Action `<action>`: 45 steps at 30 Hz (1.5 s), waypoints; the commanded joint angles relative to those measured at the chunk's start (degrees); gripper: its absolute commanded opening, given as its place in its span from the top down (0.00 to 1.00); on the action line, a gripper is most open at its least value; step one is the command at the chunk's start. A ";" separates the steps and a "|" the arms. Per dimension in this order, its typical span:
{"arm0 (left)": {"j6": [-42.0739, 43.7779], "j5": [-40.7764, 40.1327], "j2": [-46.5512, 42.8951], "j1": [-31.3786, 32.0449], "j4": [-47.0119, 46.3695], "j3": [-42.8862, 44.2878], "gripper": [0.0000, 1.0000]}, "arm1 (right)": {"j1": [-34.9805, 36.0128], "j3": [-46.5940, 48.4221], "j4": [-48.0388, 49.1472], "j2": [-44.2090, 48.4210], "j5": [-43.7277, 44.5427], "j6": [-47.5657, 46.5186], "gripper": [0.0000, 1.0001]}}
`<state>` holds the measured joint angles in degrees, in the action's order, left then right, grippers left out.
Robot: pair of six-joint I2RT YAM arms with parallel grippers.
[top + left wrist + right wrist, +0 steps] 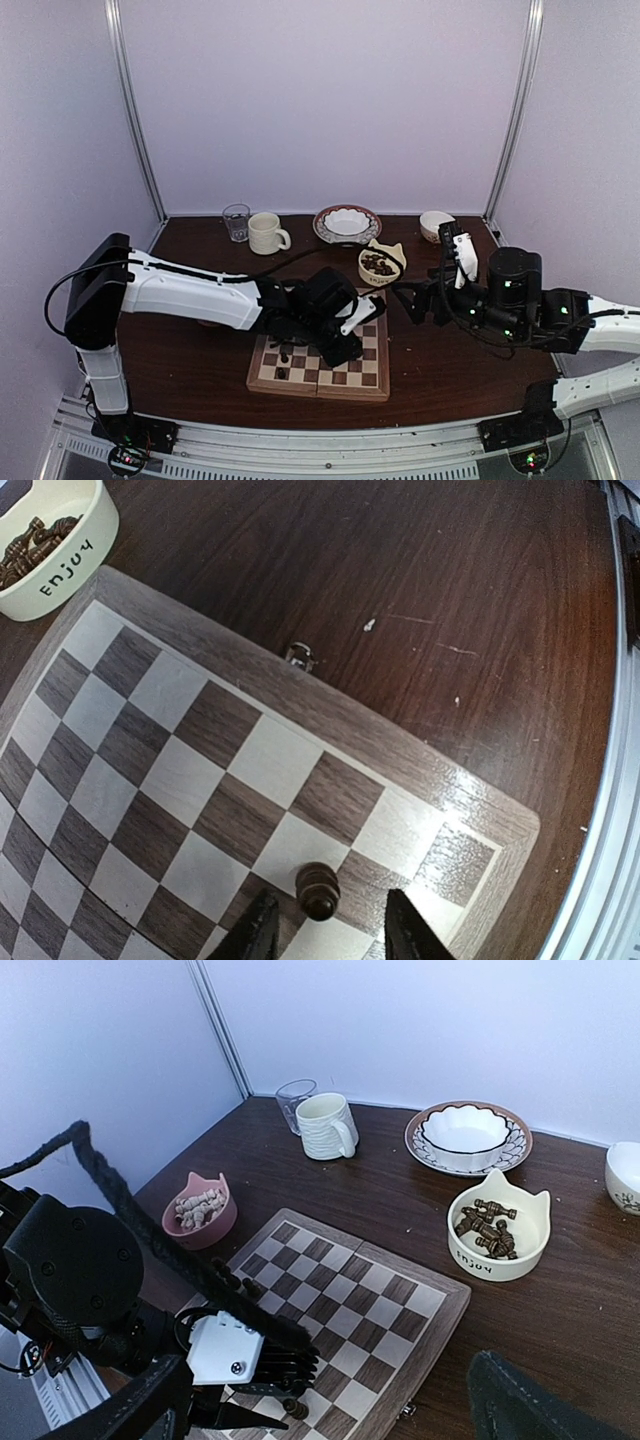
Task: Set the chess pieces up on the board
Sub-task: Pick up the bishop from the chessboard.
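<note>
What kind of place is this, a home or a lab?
Probably a robot test cell in a lab, not a home: plain white walls with metal posts, arms bolted to a metal rail, and a table staged with a board and bowls.

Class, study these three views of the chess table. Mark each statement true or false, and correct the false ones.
1. The cream cat-eared bowl holds dark chess pieces. True.
2. The pink bowl holds dark pieces too. False: the pink bowl holds pale pieces.
3. A dark piece stands on the board between the left gripper's fingers. True.
4. The mug lies on its side. False: the mug stands upright beside the glass.
5. The right gripper holds a piece. False: the right gripper is open, holding nothing.
</note>
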<state>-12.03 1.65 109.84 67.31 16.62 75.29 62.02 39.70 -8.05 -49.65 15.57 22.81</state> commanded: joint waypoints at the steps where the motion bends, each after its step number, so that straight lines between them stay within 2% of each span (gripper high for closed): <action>1: 0.77 -0.77 1.02 0.44 0.41 2.15 0.62 | 0.22 -0.68 1.15 1.03 1.93 -0.64 0.01; 15: 0.74 -2.60 2.43 0.51 1.92 3.70 0.68 | 0.24 -2.80 3.13 4.47 2.37 -2.46 0.00; 36: 0.71 -2.89 4.24 0.48 3.90 5.53 0.69 | 0.25 -3.23 3.42 5.59 2.17 -2.59 0.01; 45: 0.74 -2.99 4.83 0.52 4.64 6.16 0.75 | 0.30 -3.23 3.46 5.46 2.18 -2.59 0.00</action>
<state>-11.86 -0.93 113.67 67.51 21.26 79.46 62.02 37.01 -5.56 -44.77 16.80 20.84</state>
